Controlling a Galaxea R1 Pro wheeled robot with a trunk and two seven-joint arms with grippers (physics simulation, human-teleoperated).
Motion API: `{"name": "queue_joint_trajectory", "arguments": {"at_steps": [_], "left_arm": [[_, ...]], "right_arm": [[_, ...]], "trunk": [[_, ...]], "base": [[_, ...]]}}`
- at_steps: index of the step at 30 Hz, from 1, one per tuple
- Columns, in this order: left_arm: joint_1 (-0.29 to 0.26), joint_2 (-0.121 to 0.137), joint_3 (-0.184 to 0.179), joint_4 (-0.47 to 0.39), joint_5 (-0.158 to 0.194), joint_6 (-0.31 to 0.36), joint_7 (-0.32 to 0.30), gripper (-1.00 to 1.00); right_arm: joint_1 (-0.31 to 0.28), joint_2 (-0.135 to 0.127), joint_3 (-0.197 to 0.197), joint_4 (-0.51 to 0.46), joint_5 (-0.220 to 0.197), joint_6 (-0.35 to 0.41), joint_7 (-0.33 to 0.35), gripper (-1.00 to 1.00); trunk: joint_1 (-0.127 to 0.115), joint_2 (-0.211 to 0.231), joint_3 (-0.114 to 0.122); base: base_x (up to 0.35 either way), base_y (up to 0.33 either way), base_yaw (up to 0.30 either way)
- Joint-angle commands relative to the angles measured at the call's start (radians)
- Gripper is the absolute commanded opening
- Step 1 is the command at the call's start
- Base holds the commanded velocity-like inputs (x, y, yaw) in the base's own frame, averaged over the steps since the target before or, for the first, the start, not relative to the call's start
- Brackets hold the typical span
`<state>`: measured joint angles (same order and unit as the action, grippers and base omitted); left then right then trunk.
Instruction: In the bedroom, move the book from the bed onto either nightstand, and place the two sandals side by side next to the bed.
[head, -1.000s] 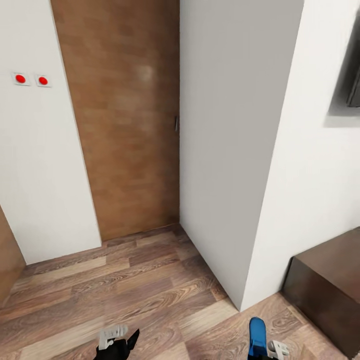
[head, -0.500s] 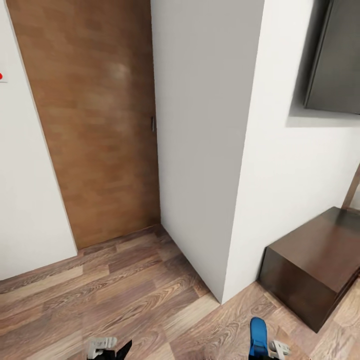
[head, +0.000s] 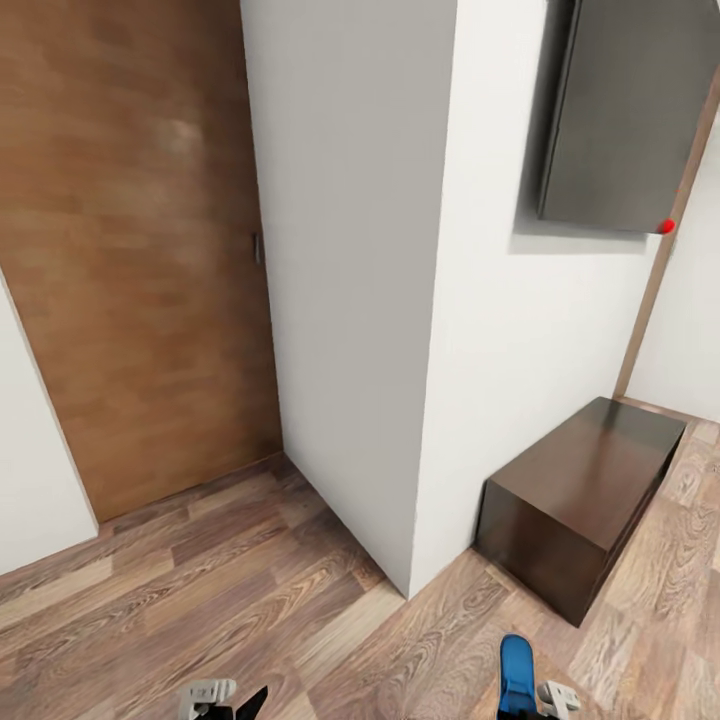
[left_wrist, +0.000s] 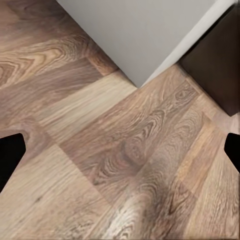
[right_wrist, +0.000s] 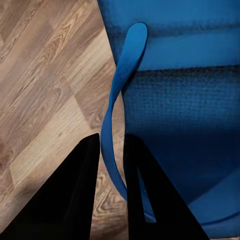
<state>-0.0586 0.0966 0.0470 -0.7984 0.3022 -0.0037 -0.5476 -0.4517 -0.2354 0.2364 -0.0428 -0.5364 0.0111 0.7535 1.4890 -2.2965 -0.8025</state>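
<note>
Head view: facing a white wall corner (head: 400, 300) jutting out dead ahead, tan wooden door (head: 130, 250) to its left, low dark brown cabinet (head: 580, 490) sitting against the wall to its right, dark panel (head: 625, 110) hanging above. Wood plank floor (head: 200, 600) all around. Right claw (right_wrist: 112, 145) pinching the strap of a blue sandal (head: 516, 675), sole carried clear of the floor at the lower edge. Left claw (left_wrist: 120, 150) spread wide and carrying nothing, hovering over planks near the wall corner and the cabinet's edge.
</note>
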Motion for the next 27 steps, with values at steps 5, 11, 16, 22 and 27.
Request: {"name": "queue_joint_trajectory", "arguments": {"at_steps": [5,11,16,22,27], "left_arm": [[0.000,0.000,0.001,0.001,0.004,-0.001,-0.005,1.00],[0.000,0.000,-0.001,0.001,0.000,-0.002,-0.004,1.00],[0.000,-0.001,-0.003,0.000,-0.001,-0.012,-0.004,1.00],[0.000,-0.001,-0.004,-0.001,-0.002,-0.015,-0.003,1.00],[0.000,-0.001,-0.004,-0.001,-0.002,-0.015,-0.003,1.00]], "right_arm": [[-0.001,0.000,0.008,0.001,-0.011,0.003,0.006,-1.00],[-0.001,0.000,0.008,0.001,-0.011,0.003,0.006,-1.00],[-0.001,0.000,0.008,0.000,-0.011,0.003,0.007,-1.00],[-0.001,0.000,0.008,0.001,-0.011,0.003,0.007,-1.00],[-0.001,0.000,0.008,0.000,-0.011,0.003,0.007,-1.00]], "trunk": [[0.000,0.000,-0.001],[0.000,0.000,-0.001],[0.000,0.000,-0.001],[-0.016,0.028,0.011],[-0.035,0.063,0.027]], "base": [[0.000,0.000,-0.284],[0.000,0.000,-0.284],[0.000,0.000,-0.284],[0.000,0.000,-0.284],[0.000,0.000,-0.283]]}}
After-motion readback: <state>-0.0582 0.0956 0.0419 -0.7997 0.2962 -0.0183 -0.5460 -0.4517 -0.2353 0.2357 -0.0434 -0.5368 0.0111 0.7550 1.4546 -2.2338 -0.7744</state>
